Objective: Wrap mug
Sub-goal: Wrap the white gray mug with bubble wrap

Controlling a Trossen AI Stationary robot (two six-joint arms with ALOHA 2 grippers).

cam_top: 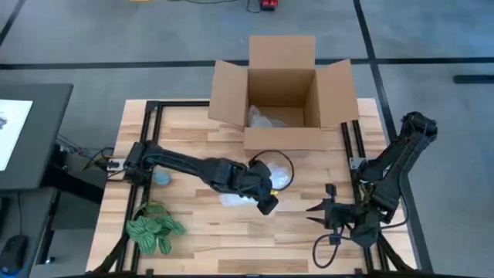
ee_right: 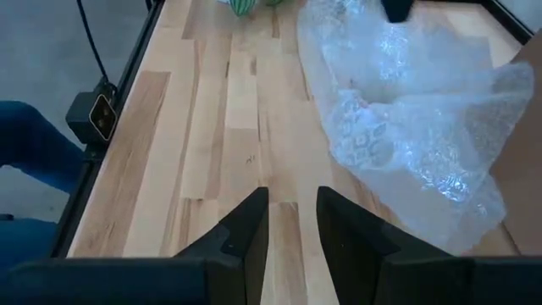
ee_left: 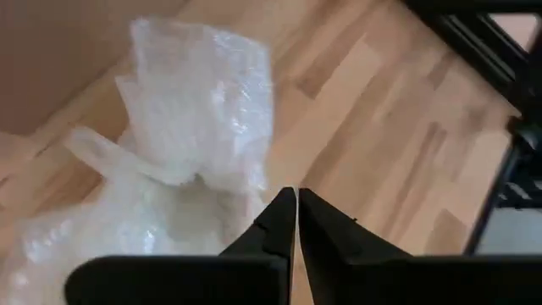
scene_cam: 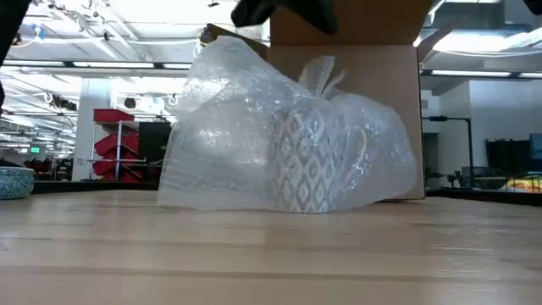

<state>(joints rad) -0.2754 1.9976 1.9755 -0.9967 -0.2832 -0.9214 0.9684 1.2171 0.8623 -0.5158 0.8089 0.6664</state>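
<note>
Wooden bench [cam_top: 193, 232] carries an open cardboard box [cam_top: 282, 96] at its far edge. Near the box, at mid-bench, lies bubble wrap [scene_cam: 254, 135] loosely bunched around the patterned mug [scene_cam: 303, 161], which stands upright. Left hand [ee_left: 296, 222] hovers just above the wrap, fingers pressed together, holding nothing. Right hand [ee_right: 292, 222] waits at the near right, slightly parted.
</note>
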